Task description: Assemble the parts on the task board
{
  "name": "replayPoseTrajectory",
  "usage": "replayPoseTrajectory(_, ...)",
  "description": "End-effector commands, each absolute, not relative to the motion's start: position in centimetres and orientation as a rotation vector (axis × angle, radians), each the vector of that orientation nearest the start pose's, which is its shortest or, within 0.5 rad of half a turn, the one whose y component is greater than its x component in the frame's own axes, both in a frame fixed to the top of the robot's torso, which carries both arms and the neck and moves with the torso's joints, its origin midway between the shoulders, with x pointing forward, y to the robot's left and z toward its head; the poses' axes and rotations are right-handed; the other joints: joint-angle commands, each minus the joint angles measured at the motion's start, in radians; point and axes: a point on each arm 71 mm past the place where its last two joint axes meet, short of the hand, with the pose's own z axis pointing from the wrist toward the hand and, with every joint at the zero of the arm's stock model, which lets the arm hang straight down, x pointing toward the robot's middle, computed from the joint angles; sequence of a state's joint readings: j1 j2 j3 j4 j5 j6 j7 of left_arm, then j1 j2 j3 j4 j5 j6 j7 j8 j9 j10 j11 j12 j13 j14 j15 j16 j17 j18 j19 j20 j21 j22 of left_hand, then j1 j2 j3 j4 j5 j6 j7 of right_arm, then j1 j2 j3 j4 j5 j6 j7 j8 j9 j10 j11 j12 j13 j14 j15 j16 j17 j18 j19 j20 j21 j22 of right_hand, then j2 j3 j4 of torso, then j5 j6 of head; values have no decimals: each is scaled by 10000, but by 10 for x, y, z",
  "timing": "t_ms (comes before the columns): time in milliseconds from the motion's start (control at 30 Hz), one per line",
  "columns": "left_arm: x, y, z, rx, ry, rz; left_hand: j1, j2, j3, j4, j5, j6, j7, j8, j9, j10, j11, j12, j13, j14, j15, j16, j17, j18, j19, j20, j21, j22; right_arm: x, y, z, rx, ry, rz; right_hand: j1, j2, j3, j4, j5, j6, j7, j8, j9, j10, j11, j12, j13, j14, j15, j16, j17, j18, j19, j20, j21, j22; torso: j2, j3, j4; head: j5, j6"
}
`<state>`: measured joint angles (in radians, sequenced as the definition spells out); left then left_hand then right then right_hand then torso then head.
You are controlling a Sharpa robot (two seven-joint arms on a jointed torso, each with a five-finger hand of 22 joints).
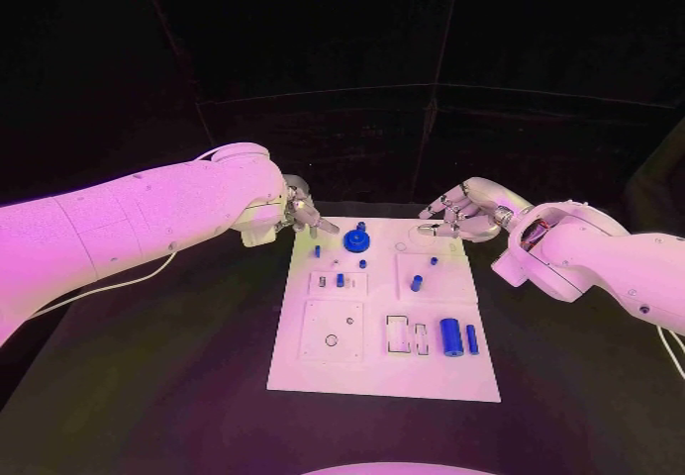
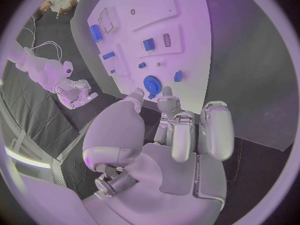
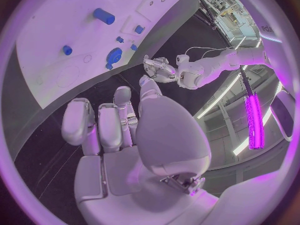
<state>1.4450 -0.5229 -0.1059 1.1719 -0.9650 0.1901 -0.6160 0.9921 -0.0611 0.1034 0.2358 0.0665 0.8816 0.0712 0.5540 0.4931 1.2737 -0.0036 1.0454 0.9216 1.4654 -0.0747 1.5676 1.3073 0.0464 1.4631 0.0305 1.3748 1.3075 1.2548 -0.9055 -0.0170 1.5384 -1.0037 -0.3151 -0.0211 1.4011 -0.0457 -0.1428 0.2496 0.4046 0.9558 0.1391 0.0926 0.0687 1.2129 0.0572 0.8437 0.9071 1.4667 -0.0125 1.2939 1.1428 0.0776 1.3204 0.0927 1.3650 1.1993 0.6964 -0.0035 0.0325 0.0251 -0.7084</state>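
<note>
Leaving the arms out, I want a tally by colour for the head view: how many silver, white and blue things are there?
Silver: 2, the left hand and the right hand
White: 1, the task board
Blue: 9 as far as I can tell: 1 gear, 3 cylinders, 5 small parts
Total: 12

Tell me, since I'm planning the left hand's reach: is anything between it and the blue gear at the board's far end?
Nothing visible. The left hand hovers by the far left corner of the task board, holding nothing, and only bare white plate lies between its fingers and the blue gear.
</note>
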Motion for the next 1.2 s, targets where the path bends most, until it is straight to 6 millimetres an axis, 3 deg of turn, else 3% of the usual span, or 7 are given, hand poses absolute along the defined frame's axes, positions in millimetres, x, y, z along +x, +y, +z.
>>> replayPoseTrajectory(33,568,159,-147,-1725,23321,-2500,121,36,-84,-13,40,92,-8,-58,-24,-79,-8,-12,-18,1054,56,32,2635,132,114,75,-41,12,496,-228,-149,2422,16770,8903,-93,19,-65,-5,-29,27,27,32,10,-62,-35,-41,-4,174,-81,-34,-2,75,-78,-17,-30,-10,33,-28,-20,16,8)
replayPoseTrajectory(400,584,162,-166,-1847,23218,-1898,150,97,-117,5,38,123,-11,-56,-47,-81,-11,1,-16,1054,55,32,2635,131,117,76,-39,19,495,-225,-149,2365,16712,8995,-61,38,-59,-17,-16,22,24,33,9,-62,-38,-38,-7,177,-83,-38,0,74,-74,-17,-33,-10,36,-17,-18,34,-15)
replayPoseTrajectory(1200,591,161,-178,-1576,23188,-1684,463,227,-273,-85,35,268,-48,-25,-136,-64,-40,56,-22,1054,34,32,2635,117,147,64,3,95,496,-222,-149,2321,16719,9055,-27,60,-52,-30,-7,18,23,34,9,-58,-41,-26,-1,182,-85,-35,11,76,-76,-18,-42,-21,19,-11,-1,14,-73)
